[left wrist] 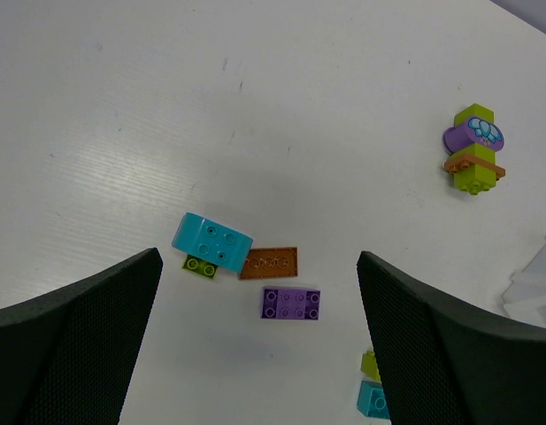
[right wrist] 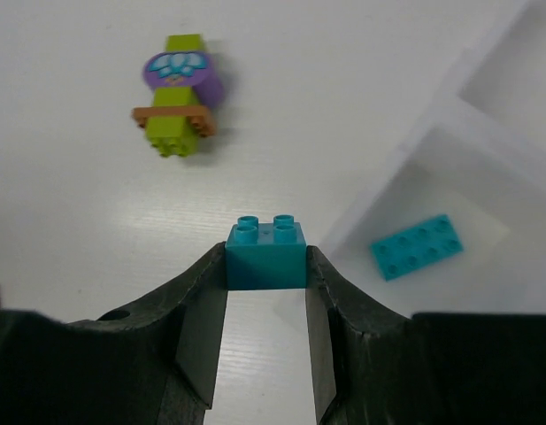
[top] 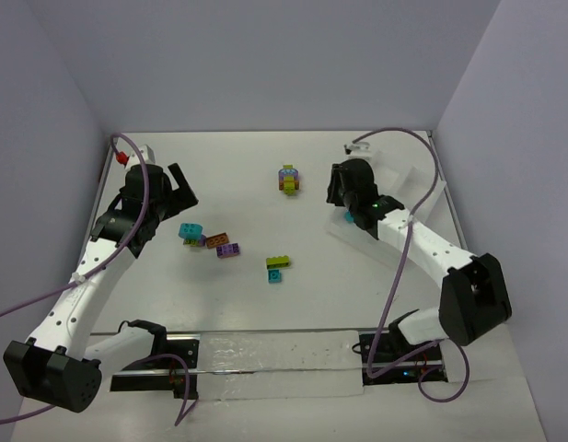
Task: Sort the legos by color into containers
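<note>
My right gripper [right wrist: 266, 266] is shut on a cyan 2x2 brick [right wrist: 265, 234] and holds it just left of the white tray [right wrist: 405, 159]. A flat cyan plate [right wrist: 417, 246] lies in the nearest compartment. A lime, purple and orange clump [right wrist: 177, 93] lies ahead on the table. My left gripper [left wrist: 257, 257] is open and empty above a cyan brick [left wrist: 212, 239] stacked on a small lime brick [left wrist: 200, 266], an orange plate [left wrist: 269, 263] and a purple brick [left wrist: 291, 303]. In the top view the left gripper [top: 180, 195] hovers just back-left of this group [top: 210, 239].
A lime brick [top: 278, 262] and a small cyan brick [top: 275, 275] lie mid-table. The clump [top: 288, 179] lies at the back centre. The right arm [top: 422, 244] hides much of the tray [top: 408, 180] at the right. Walls enclose the table on three sides.
</note>
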Controlling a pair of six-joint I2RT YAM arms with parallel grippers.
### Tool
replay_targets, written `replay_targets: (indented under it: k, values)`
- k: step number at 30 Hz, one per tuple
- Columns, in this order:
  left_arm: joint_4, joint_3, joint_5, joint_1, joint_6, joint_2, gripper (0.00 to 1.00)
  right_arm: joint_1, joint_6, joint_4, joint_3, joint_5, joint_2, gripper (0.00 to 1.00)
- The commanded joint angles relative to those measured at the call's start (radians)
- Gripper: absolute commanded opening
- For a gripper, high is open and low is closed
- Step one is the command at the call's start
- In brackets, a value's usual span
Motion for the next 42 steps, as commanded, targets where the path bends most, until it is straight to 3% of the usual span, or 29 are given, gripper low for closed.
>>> replay_targets:
  k: [1,3,8,10,11,13,21,24,30,38,42]
  values:
    - [0.027,0.01,-0.008,-0.006,0.001,-0.014,0.99,-0.09,0.141,-0.008,-0.064,0.106,-0.038,0.26]
    - [0.015,0.013,-0.025,-0.006,-0.002,-0.008,0.99,-0.161,0.195,-0.007,-0.098,0.091,-0.039,0.27]
    - [0.008,0.019,-0.031,-0.006,0.0,-0.009,0.99,-0.195,0.198,-0.003,-0.092,0.09,0.006,0.35]
    - [0.011,0.022,-0.025,-0.006,0.001,-0.012,0.99,-0.201,0.196,-0.046,-0.036,0.101,0.055,0.76]
    - [0.011,0.023,-0.023,-0.006,0.001,-0.014,0.99,-0.2,0.196,-0.048,-0.016,0.102,0.065,0.86]
    - [0.005,0.03,-0.025,-0.006,0.003,-0.014,0.99,-0.197,0.186,-0.063,0.005,0.092,0.065,0.95]
    - [-0.006,0.077,-0.033,-0.006,0.006,0.006,0.99,-0.029,0.072,-0.086,0.05,0.077,-0.057,0.94]
    - [-0.011,0.097,-0.038,-0.006,0.005,0.016,0.99,0.136,0.055,-0.076,0.017,0.025,-0.096,0.92]
    - [-0.013,0.104,-0.054,-0.006,0.004,0.013,0.99,0.412,0.203,-0.142,-0.031,0.04,-0.038,0.92]
    - [-0.006,0.097,-0.043,-0.006,0.0,0.023,0.99,0.535,0.428,-0.172,-0.046,-0.002,0.099,0.89]
    - [0.004,0.088,-0.039,-0.006,0.001,0.018,0.99,0.544,0.43,-0.234,0.02,0.011,0.171,0.79]
